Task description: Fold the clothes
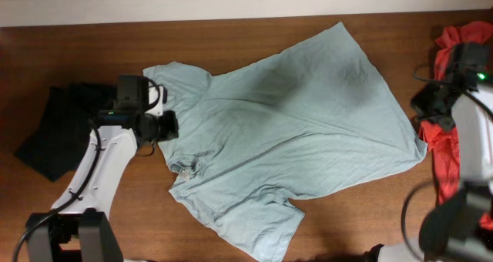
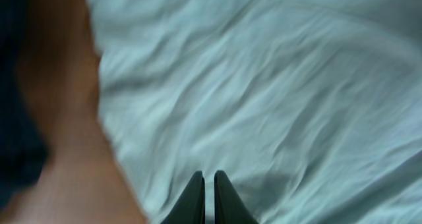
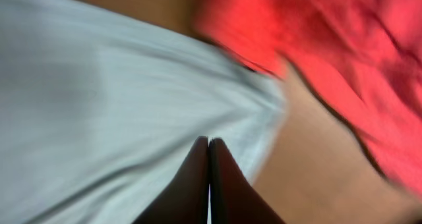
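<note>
Grabbing the wrong cloth is the main risk. The shirt lies spread almost flat and slantwise across the table, neck towards the left arm and hem towards the right. That hem's corner sits just beside the red garment, so a pinch there could catch red cloth too. The right claw hangs over that corner, fingers pressed together with nothing visibly between them. The left claw, by the collar, is closed but for a hairline slit; I cannot tell whether it pinches any cloth. Being thin, the shirt could bunch or lift as one layer only. Both wrist views are blurred, the right claw's tips are hard to find from overhead, and the left arm partly covers the dark garment.
</note>
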You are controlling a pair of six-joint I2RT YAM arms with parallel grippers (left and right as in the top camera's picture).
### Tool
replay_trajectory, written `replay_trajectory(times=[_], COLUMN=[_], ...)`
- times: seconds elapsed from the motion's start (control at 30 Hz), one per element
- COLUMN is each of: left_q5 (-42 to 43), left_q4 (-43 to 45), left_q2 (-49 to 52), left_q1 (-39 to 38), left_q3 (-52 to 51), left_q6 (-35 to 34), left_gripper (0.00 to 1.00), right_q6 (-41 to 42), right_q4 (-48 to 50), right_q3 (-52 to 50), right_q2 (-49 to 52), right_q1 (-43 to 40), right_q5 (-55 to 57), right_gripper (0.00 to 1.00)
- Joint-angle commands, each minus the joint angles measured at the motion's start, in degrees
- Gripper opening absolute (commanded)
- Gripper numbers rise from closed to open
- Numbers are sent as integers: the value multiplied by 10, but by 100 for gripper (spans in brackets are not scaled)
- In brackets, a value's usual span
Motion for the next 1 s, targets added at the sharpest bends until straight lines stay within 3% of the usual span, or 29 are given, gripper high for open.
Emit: replay_trajectory(times=[0.0,0.2,0.4,0.7,0.97], left_q5=[19,19,19,16,14], left_q4=[31,48,132,301,309], left_q2=[-3,-3,38,183,296], left_q1=[-14,-16,-19,-19,-18], left_q3=[6,6,6,14,79], left_q6=[14,14,52,66,66], left_gripper=[7,8,8,6,5], right_q6=[-142,-182,-182,-182,-182], right_q4=[57,147,177,126,94], right_q3=[4,3,3,3,3], right_q2=[-38,8,50,48,48], right_q1=[33,112,169,172,172], right_q5=[-220,-251,-251,-251,-251], right_gripper=[4,4,4,4,4])
